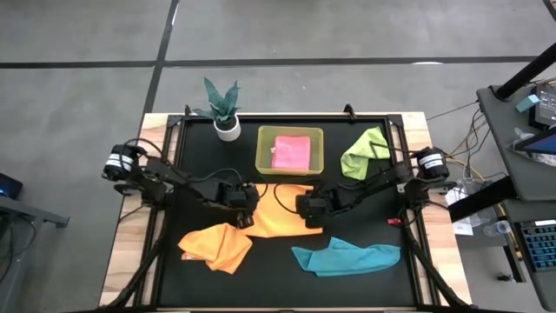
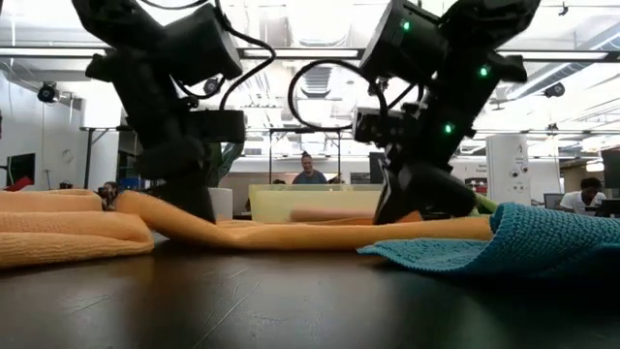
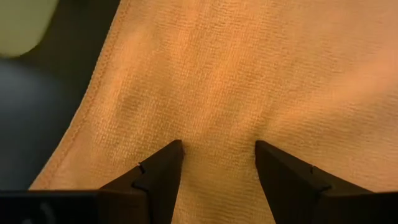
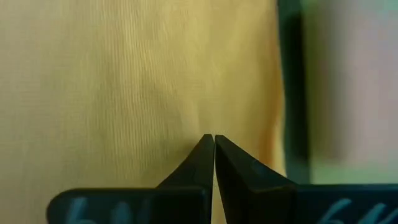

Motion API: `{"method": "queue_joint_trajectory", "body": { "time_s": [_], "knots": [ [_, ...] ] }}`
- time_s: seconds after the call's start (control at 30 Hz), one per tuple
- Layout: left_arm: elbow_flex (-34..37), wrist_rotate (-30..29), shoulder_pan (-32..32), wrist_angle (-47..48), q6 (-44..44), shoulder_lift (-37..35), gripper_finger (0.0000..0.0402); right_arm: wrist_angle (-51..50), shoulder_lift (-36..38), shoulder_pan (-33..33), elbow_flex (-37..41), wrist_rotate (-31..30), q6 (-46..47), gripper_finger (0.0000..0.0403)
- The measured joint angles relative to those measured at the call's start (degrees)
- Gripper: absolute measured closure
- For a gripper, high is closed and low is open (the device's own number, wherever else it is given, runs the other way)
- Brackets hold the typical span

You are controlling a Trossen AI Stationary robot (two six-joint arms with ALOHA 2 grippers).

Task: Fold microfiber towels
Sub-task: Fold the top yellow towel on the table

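- An orange-yellow microfiber towel [image 1: 282, 213] is spread flat at the middle of the black table top [image 1: 365, 287], just in front of the translucent yellow-green rectangular bin [image 1: 262, 153].
- The left gripper [image 3: 217, 155] is lowered onto the left edge of this flat towel; its two dark fingers stand apart with the cloth seen between them, nothing being clamped.
- The right gripper [image 4: 214, 146] is set at the towel's right edge, its fingers pressed fully together; whether cloth is pinched between the tips cannot be told.
- A second orange-yellow microfiber towel [image 1: 217, 246] is crumpled near the front left corner of the table.
- A teal blue microfiber towel [image 1: 347, 257] is stretched out loosely near the front edge, right of centre.
- A lime green microfiber towel [image 1: 365, 151] is bunched near the back right corner.
- A pink microfiber towel [image 1: 292, 151] is folded inside the bin at the back edge.
- A small potted plant in a white pot [image 1: 224, 111] is placed left of the bin at the back edge.
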State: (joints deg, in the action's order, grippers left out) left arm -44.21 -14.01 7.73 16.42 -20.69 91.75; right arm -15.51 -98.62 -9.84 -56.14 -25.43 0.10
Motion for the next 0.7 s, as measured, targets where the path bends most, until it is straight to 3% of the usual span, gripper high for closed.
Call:
{"method": "queue_joint_trajectory", "body": {
  "time_s": [0.33, 0.4, 0.53, 0.7],
  "knots": [
    [0.0, 0.1, 0.2, -0.3, 3.1, -10.2, 0.0212, -3.7, 8.9, -2.7, -0.1, 0.0, 6.5, 0.0394],
    [-0.1, 2.7, 1.2, -0.5, 3.0, -11.0, 0.0212, -3.5, 9.7, -4.2, 0.0, 1.2, 8.2, 0.0394],
    [-0.1, 7.2, 5.1, -1.1, 1.7, -10.7, 0.0212, -3.0, 9.9, -7.6, 0.3, 4.1, 12.0, 0.0394],
    [-0.1, 7.8, 10.0, -0.8, -0.5, -7.6, 0.0221, 2.9, 7.7, -11.7, 1.9, 4.9, 15.5, 0.0394]
  ]
}}
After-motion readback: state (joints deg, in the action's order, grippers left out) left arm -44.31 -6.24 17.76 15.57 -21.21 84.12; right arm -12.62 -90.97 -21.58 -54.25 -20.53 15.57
